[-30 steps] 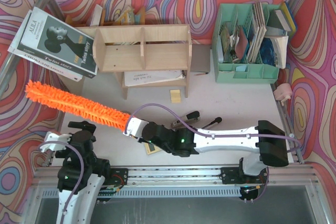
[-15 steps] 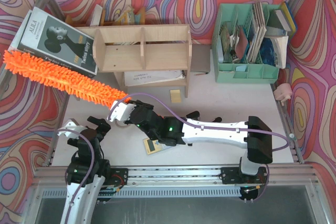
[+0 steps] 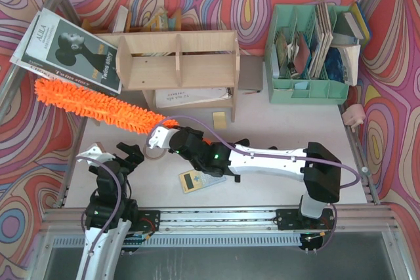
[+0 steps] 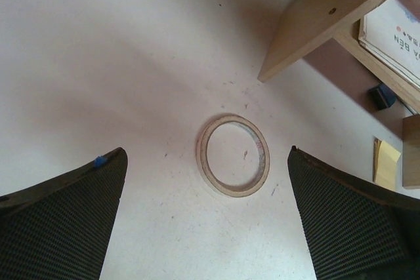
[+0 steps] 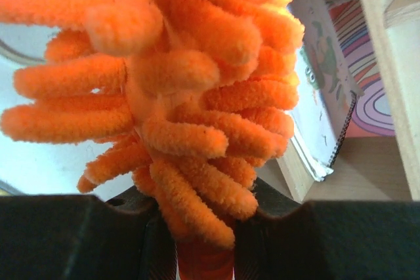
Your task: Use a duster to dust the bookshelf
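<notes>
The plywood bookshelf [image 3: 177, 63] stands at the back centre, and its side panel shows in the left wrist view [image 4: 328, 11]. The orange fluffy duster [image 3: 98, 104] lies slanted in front of the shelf's left end, its tip pointing far left. My right gripper [image 3: 161, 138] is shut on the duster's handle where the brush begins. In the right wrist view the brush [image 5: 177, 96] fills the frame above the shut gripper [image 5: 205, 254]. My left gripper [image 3: 117, 154] is open and empty at the near left, above a tape ring [image 4: 234, 155].
A stack of books [image 3: 69, 50] leans at the shelf's left. A mint-green organiser [image 3: 308, 50] stands at the back right. A yellow calculator [image 3: 195, 180] lies under the right arm, and a sticky note [image 3: 219, 119] lies in front of the shelf. A pink object [image 3: 354, 115] sits at the right edge.
My right gripper carried the duster up and towards the shelf. The brush swung far left, then came back a little to the right. My left gripper shifted slightly right.
</notes>
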`<state>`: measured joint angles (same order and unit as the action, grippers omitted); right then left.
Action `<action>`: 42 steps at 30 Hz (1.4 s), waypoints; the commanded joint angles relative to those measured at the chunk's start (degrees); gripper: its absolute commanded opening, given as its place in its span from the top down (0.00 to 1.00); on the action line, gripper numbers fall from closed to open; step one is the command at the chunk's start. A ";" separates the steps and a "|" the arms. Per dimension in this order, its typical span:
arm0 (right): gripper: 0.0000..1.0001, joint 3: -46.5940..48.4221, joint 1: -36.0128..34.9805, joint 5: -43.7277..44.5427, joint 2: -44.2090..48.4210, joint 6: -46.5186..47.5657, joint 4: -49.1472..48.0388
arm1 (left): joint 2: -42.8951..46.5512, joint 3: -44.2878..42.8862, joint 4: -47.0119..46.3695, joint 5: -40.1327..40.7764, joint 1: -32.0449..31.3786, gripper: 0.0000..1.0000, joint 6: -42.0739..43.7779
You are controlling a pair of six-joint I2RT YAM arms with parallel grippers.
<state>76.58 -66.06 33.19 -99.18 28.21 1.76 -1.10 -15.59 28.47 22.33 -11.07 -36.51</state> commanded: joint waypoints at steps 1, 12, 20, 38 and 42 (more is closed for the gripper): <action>1.00 -2.41 0.32 3.15 3.22 -1.37 -0.58 | 0.79 0.92 -1.74 -0.65 0.26 0.02 1.53; 1.00 2.23 -0.38 1.05 9.31 0.49 1.07 | 0.74 1.18 -2.52 -0.72 0.26 0.01 1.72; 1.00 5.91 -1.88 -4.33 9.37 2.65 1.32 | 0.65 1.18 -2.37 -0.42 0.26 0.01 1.62; 1.00 -4.75 -0.56 2.78 14.83 -0.98 7.18 | 0.24 1.31 -2.85 -0.79 0.26 0.01 1.71; 1.00 -5.26 -0.55 2.66 15.67 -2.75 8.58 | -0.19 1.36 -3.27 -1.02 0.26 0.01 1.79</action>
<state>71.05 -67.05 32.77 -86.39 29.50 10.44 -1.08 -15.51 27.03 22.04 -11.07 -35.70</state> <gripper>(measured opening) 0.340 0.984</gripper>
